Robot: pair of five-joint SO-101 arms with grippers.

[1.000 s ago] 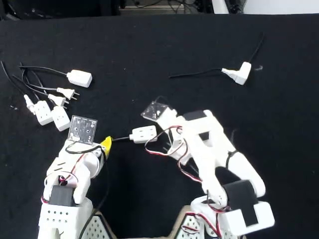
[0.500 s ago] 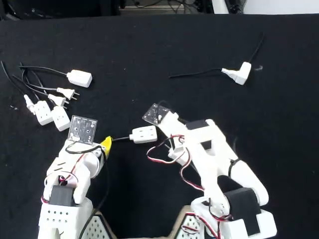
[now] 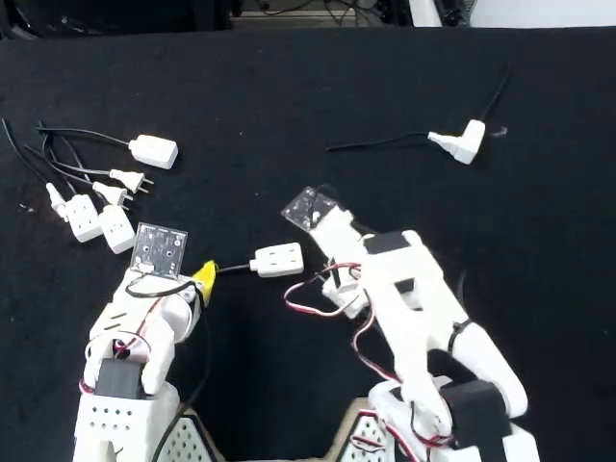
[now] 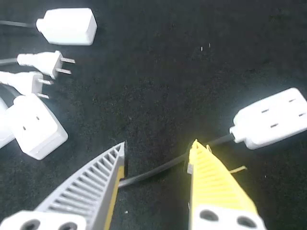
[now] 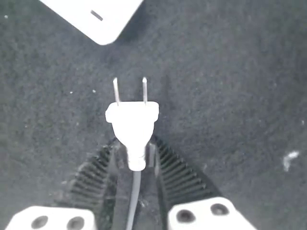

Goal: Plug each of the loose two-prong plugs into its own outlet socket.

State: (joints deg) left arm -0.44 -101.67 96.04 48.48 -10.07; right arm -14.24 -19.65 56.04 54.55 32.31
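The white two-prong plug [image 5: 132, 115] is pinched by its neck in my right claw [image 5: 134, 143]. The fingers are drawn in narrow around it, and its cord runs back between them. Both prongs stick out free in front. They point toward the corner of a white outlet socket [image 5: 96, 17], which lies near them but not touching, flat on the black bench [image 5: 230, 72].

In the high view that socket lies at the middle of the bench, with my right arm bent over the spot just beside it. Its black cord [image 4: 158, 171] trails off toward my left claw [image 4: 156, 153], which stands partly open. The cord passes beneath both the grey finger and the yellow finger. I cannot tell whether either one touches it.

Farther out, at the left edge of the bench, two loose plugs [image 3: 119, 185] lie side by side with their prongs bare. A long white socket block [image 3: 154, 151] lies just behind them, and two cube sockets [image 3: 100, 222] sit close together in front. Well apart from all this, on the far right, an angled white plug [image 3: 462, 141] lies alone with its cord.
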